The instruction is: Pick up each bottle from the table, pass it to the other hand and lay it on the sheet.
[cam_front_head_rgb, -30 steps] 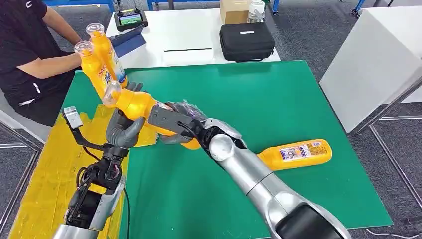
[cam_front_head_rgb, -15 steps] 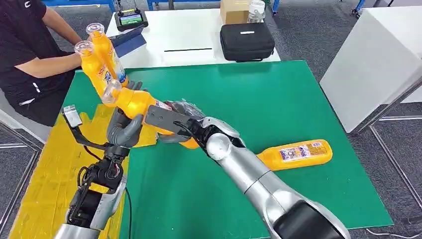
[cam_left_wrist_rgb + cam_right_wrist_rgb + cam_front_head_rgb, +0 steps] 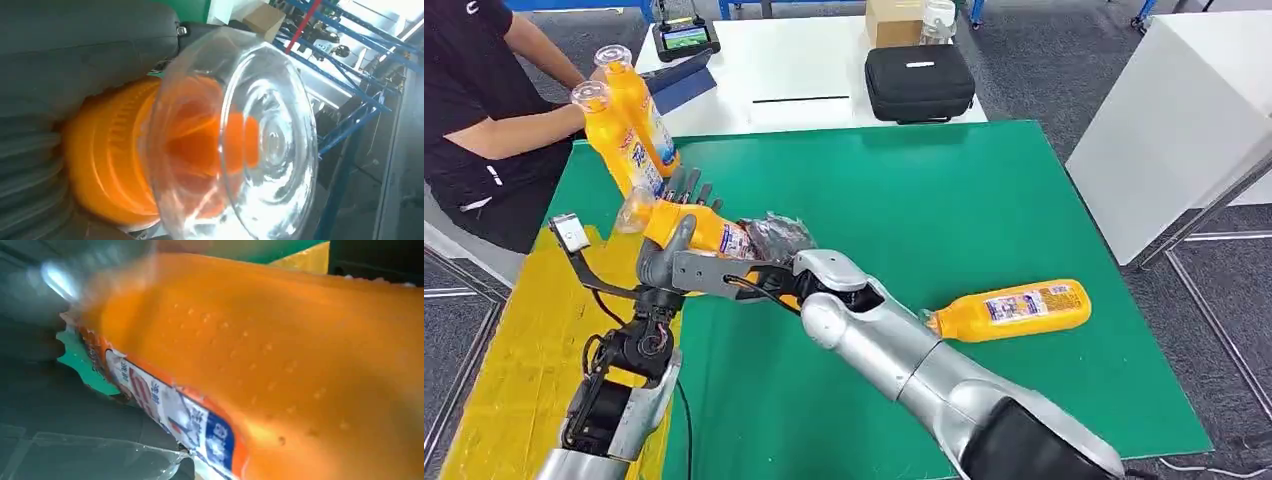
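Handover of an orange bottle, both hands on it, above the edge of the yellow sheet.

Two bottles (image 3: 629,125) stand upright, just beyond the left hand. The left hand (image 3: 669,255) has fingers spread behind the held bottle (image 3: 689,228) near its clear cap (image 3: 235,135). The right hand (image 3: 774,245) grips the body of this bottle, close beside the left one. The yellow sheet (image 3: 514,360) lies under and to the left of the left hand. The spare bottle (image 3: 1014,308) lies on the green table (image 3: 984,200), just to the right of the right arm. Risk, I think: if the right hand lets go before the left grip is firm, the smooth bottle can slip or tilt down by its heavy end.
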You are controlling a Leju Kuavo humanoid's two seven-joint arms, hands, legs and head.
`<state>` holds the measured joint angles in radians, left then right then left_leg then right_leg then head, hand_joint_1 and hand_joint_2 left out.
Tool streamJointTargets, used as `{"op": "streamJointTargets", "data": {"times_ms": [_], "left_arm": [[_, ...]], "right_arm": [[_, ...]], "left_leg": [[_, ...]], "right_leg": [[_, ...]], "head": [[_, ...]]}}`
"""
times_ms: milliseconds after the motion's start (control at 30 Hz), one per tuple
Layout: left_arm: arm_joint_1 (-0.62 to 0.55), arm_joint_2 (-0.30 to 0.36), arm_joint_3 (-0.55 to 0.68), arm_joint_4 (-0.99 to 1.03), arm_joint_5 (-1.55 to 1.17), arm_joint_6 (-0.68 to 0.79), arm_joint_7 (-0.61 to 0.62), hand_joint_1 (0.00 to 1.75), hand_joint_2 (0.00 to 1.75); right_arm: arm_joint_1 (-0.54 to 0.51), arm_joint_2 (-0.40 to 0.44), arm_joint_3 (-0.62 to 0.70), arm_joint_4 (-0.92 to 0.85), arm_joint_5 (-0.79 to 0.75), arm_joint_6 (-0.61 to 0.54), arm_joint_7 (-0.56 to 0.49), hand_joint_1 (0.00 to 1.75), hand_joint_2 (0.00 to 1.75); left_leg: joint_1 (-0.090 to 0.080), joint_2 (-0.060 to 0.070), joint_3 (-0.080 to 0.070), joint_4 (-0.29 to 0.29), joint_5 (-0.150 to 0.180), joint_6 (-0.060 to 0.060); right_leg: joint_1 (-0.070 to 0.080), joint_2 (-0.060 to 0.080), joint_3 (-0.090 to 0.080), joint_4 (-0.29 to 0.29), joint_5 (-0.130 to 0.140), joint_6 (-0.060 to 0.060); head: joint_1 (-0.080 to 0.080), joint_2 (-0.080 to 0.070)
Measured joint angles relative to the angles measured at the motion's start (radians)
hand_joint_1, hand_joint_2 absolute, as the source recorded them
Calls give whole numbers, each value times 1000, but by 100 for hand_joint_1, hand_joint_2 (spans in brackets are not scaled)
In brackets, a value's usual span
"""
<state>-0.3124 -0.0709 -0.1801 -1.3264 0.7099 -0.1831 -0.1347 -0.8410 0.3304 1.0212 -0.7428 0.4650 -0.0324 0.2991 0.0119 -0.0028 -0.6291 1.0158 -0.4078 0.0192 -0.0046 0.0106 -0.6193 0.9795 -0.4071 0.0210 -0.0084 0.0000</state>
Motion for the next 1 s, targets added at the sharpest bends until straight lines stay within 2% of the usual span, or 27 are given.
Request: {"op": "streamJointTargets", "data": {"times_ms": [33, 67, 100, 133, 167, 733, 800, 833, 1000], "left_arm": [[0, 0, 0, 1, 2, 0, 0, 0, 175], [0, 0, 0, 1, 4, 0, 0, 10, 175], [0, 0, 0, 2, 4, 0, 0, 59, 175], [0, 0, 0, 2, 4, 0, 0, 150, 175], [0, 0, 0, 2, 4, 0, 0, 175, 175], [-4, -5, -2, 10, 16, 4, 2, 175, 175], [-4, -5, -2, 11, 16, 4, -1, 175, 175], [-4, -5, -2, 11, 17, 4, -2, 175, 175], [-6, -5, -2, 13, 14, 4, -11, 175, 175]], "right_arm": [[-7, -2, 8, 1, -4, 0, 1, 175, 175], [-12, -4, 17, 1, -8, 0, 2, 175, 175], [-15, -5, 22, 1, -11, 0, 4, 175, 175], [-17, -5, 26, 1, -13, 0, 5, 175, 175], [-19, -5, 29, 2, -14, 0, 5, 175, 175], [-35, -9, 74, 3, -64, -12, 42, 175, 175], [-37, -9, 79, 3, -67, -12, 45, 0, 175], [-38, -9, 82, 3, -68, -12, 47, 0, 0], [-40, -10, 105, 8, -31, -46, 54, 0, 0]], "left_leg": [[0, 0, 0, 0, 0, 0], [0, 0, 0, 0, 0, 0], [0, 0, 0, 0, 0, 0], [0, 0, 0, 0, 0, 0], [0, 0, 0, 0, 0, 0], [0, 1, 0, 0, 0, 0], [0, 1, 0, 0, 0, 0], [0, 1, 0, 0, 0, 0], [0, 0, 0, 0, 0, 0]], "right_leg": [[0, 0, 0, 0, 0, 0], [0, 0, 0, 0, 0, 0], [0, 0, 0, 0, 0, 0], [0, 0, 0, 0, 0, 0], [0, 0, 0, 0, 0, 0], [0, 0, 0, 0, 0, 0], [0, 0, 0, 0, 0, 0], [0, 0, 0, 0, 0, 0], [0, 0, 0, 0, 0, 0]], "head": [[1, 0], [0, 0], [1, 0], [0, 0], [1, 0], [1, 0], [1, 0], [1, 0], [1, 0]]}}
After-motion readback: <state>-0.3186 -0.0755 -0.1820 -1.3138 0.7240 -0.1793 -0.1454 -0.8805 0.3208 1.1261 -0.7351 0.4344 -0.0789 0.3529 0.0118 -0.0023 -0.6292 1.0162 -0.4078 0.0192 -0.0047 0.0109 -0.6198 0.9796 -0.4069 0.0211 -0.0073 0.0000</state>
